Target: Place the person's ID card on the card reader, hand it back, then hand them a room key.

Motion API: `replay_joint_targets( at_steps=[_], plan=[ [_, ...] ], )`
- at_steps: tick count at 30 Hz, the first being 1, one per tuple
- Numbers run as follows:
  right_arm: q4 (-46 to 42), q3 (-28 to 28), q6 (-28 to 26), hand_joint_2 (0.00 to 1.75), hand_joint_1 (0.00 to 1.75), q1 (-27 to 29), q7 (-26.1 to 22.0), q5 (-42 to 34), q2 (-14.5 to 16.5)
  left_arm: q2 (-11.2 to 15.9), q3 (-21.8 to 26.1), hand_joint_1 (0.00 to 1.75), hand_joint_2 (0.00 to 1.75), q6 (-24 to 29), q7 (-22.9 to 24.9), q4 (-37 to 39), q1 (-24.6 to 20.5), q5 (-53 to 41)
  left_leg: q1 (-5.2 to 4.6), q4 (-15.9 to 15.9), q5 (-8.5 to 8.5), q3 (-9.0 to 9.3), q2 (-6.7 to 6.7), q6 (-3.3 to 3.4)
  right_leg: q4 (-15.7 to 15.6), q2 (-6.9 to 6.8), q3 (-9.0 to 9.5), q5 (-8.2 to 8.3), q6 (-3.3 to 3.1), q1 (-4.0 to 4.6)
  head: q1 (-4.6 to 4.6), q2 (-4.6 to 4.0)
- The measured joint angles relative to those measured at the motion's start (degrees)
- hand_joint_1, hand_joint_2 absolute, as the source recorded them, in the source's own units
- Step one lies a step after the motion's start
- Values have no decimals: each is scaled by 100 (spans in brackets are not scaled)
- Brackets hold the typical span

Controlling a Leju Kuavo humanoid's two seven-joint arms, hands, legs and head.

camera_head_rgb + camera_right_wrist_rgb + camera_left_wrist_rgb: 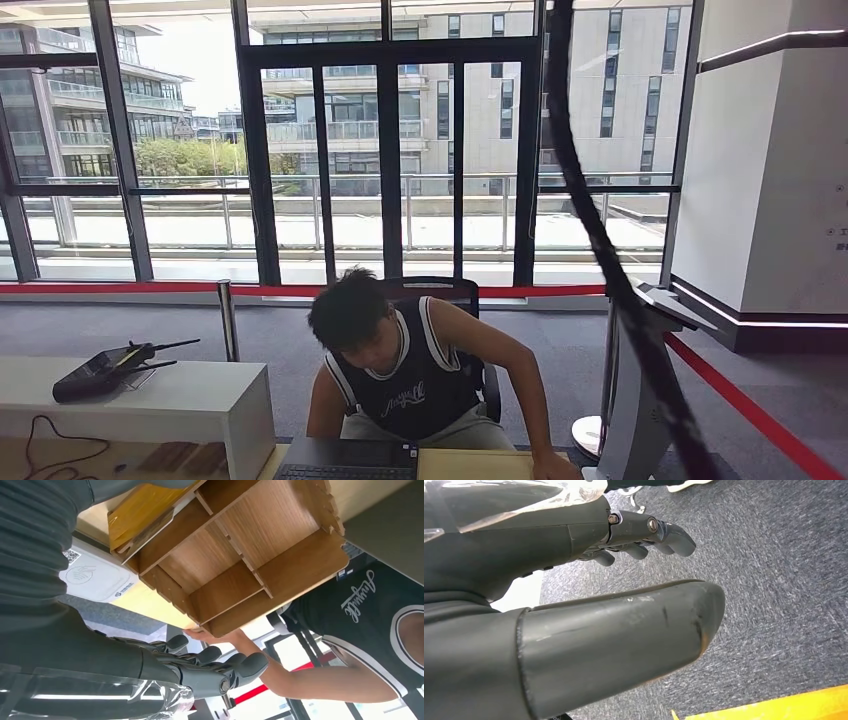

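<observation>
A person in a dark sleeveless jersey (405,385) sits across the desk and leans forward, one arm reaching down to the desk's near edge (550,462). In the right wrist view that same arm (300,680) stretches to the foot of a wooden compartment box (240,565). My right hand (200,665) hangs beside the box with fingers loosely extended and nothing in them. A white card reader (97,577) lies flat on the desk near it. My left hand (624,595) hangs over grey carpet, fingers apart and holding nothing. No card can be made out.
A keyboard (345,470) lies at the desk's front edge. A white side counter (150,400) on the left carries a flat black device with two antennas. A grey kiosk post (635,400), a thick black cable (610,260) and red barrier tape (740,400) stand on the right.
</observation>
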Motion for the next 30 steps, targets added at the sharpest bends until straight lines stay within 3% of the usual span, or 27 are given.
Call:
replay_joint_targets(
  at_steps=[5, 11, 30],
  plan=[
    [108, 2, 20, 175, 0, -43, 125, 260, 14, 0, 0, 0, 0, 11, -20, 0, 0, 0, 0, 0, 0, 0, 0, 0, 0, 0, 0, 0, 0, 0, 0, 0],
    [285, 32, 120, 175, 0, -151, 619, 1227, 22, -4, 0, 0, 0, 24, -37, -1, 0, 0, 0, 0, 0, 1, 0, 0, 0, 0, 0, 0, 0, 0, 0, 0],
    [753, 23, 177, 175, 0, -271, 611, 1240, -14, -4, -2, 0, 0, 55, -114, -2, 0, -31, 0, 0, 0, 0, 0, 0, 0, 0, -1, 0, 0, 0, 0, 0]
  ],
)
